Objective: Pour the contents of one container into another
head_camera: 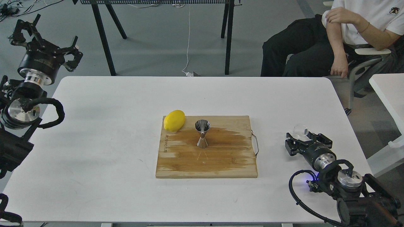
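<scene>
The small clear glass cup [300, 129] stands on the white table [110, 151] near its right edge. My right gripper [305, 141] lies low on the table right in front of the cup. Its fingers are spread to either side of the cup's near side, and it looks open. The steel hourglass jigger [202, 133] stands upright on the wooden cutting board [221, 164] at the table's middle, far left of the cup. My left gripper [47, 42] hangs open and empty beyond the table's far left corner.
A yellow lemon [174, 120] rests on the board's far left corner, close to the jigger. A dark wet stain covers much of the board. A seated person [341, 37] is beyond the far right corner. Another white table [388, 91] stands to the right.
</scene>
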Controlling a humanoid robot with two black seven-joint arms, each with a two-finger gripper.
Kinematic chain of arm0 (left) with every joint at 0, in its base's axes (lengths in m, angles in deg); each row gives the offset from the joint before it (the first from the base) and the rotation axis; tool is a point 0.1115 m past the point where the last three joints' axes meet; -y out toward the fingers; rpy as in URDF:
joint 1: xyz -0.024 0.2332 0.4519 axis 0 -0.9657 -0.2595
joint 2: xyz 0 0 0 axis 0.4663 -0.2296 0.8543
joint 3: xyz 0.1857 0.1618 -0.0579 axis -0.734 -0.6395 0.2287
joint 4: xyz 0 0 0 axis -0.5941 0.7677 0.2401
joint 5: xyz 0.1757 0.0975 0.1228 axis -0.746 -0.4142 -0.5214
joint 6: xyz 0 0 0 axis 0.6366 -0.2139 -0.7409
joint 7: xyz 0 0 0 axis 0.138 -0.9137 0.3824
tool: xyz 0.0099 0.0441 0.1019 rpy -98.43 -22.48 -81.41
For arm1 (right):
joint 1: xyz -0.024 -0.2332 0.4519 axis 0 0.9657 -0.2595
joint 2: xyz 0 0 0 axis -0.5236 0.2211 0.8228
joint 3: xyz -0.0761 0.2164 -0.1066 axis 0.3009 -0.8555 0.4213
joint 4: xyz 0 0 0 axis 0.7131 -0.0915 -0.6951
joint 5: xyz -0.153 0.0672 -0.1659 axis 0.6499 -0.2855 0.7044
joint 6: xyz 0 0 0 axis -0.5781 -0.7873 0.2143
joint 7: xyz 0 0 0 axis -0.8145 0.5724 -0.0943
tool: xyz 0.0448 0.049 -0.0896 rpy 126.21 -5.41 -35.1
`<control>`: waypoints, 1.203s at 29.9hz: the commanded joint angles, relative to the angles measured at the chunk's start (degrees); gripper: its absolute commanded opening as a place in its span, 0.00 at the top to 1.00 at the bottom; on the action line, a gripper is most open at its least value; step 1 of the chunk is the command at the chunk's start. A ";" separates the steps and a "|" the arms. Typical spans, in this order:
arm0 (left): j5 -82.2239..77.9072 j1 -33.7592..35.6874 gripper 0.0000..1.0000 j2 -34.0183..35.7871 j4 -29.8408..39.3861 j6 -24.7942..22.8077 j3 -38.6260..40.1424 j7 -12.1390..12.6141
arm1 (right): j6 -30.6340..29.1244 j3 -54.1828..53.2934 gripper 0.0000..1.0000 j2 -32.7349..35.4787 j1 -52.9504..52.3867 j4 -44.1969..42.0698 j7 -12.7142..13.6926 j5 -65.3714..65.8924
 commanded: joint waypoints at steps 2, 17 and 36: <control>0.00 -0.01 0.00 0.09 -0.04 0.00 0.00 0.03 | -0.21 -0.39 0.01 0.02 0.56 0.92 -0.10 -0.20; 0.00 -0.01 0.00 0.80 0.04 -0.44 0.00 0.03 | -1.97 -4.16 0.01 2.04 2.93 13.39 -0.63 0.06; 0.00 -0.19 0.00 0.36 -0.40 -0.62 0.00 0.12 | -18.63 -3.29 0.00 6.44 -16.13 9.54 -0.54 15.09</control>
